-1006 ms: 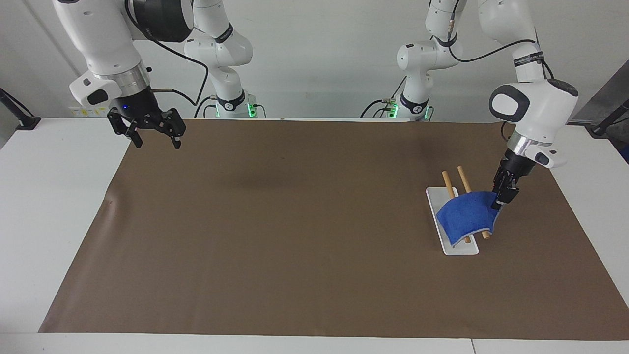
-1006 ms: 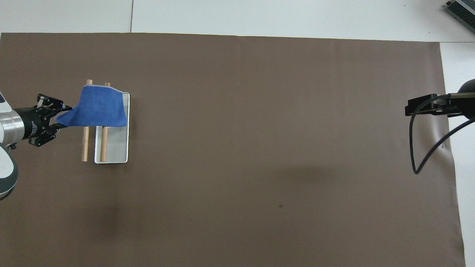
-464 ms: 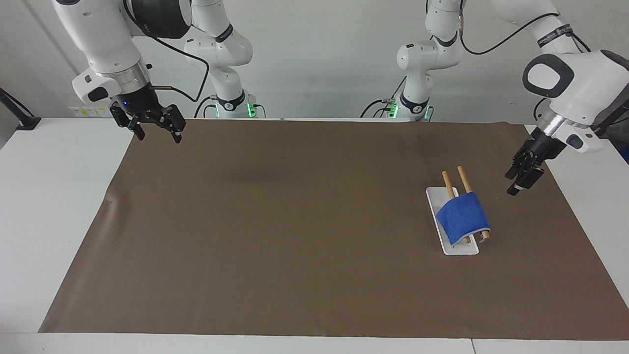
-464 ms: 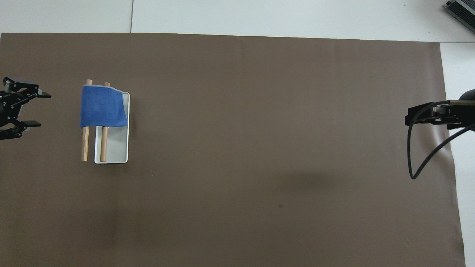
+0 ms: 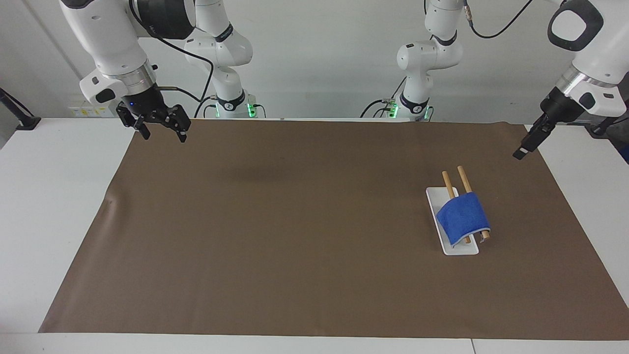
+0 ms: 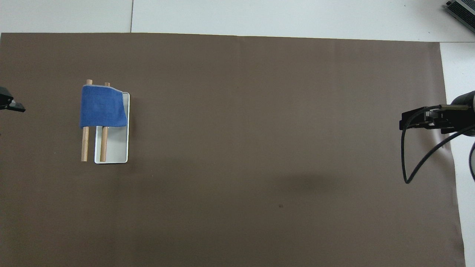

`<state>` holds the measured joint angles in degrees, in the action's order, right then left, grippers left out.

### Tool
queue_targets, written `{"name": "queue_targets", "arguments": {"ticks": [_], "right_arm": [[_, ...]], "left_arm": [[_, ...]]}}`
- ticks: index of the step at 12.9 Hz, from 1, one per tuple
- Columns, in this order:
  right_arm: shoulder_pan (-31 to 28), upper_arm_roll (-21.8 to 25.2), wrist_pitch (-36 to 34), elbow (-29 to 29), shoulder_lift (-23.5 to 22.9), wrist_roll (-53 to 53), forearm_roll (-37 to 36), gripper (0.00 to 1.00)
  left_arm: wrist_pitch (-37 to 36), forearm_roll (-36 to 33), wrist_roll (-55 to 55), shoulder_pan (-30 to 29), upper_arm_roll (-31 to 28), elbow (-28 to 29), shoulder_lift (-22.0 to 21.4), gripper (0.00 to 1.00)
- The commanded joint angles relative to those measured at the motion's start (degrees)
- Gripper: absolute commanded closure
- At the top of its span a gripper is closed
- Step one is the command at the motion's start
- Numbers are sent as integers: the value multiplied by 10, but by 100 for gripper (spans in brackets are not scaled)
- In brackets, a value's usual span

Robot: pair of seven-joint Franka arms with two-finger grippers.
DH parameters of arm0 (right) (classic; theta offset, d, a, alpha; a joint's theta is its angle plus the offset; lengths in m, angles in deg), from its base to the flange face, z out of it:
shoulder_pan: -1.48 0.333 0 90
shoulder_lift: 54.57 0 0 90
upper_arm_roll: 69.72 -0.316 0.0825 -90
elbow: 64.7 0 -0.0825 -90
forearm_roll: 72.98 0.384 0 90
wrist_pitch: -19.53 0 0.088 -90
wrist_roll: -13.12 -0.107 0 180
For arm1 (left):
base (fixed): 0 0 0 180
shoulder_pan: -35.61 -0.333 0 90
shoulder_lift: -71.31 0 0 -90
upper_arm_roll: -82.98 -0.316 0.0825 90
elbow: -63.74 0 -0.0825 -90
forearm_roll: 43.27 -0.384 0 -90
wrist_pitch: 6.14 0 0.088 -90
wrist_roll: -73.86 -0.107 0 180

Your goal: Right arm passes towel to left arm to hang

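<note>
Facing view: one soft royal-blue terry towel with pale edging drapes over two round wooden bars of a flat white rectangular rack tray on a matte brown paper sheet covering a white table, toward the left arm's end. The black two-finger left gripper is raised over the sheet's edge, empty, jaw gap not readable; the black right gripper, jaws apart and empty, hangs over the sheet's corner by a white wall. Overhead view: same single towel covers the bars' ends farther from the robots, left gripper and right gripper barely showing at the frame's sides.

Facing view high, opposite overhead — both share mat.
</note>
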<state>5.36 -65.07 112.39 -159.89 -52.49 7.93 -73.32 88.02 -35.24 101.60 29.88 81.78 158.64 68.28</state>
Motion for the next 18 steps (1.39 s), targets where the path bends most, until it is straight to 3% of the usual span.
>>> {"name": "queue_targets", "arguments": {"ticks": [1,5,7,8,9,18], "right_arm": [[-2,-4,1,-25,21,-15,-5,0],[2,-4,0,-13,16,-13,-9,0],[-1,-4,-19,13,5,-11,-9,0],[-4,-3,-25,16,3,-9,-7,0],[-4,-3,-24,16,3,-7,-7,0],[2,-3,-29,22,4,1,3,0]], "left_arm": [[-58,-44,-121,0,9,-16,-15,20],[-68,-146,-245,1,42,-13,-28,20],[-56,-144,-265,1,43,-9,-29,19],[-48,-138,-264,1,43,-9,-30,4],[-39,-138,-262,2,43,-4,-30,0],[7,-80,-260,2,62,8,-31,0]]}}
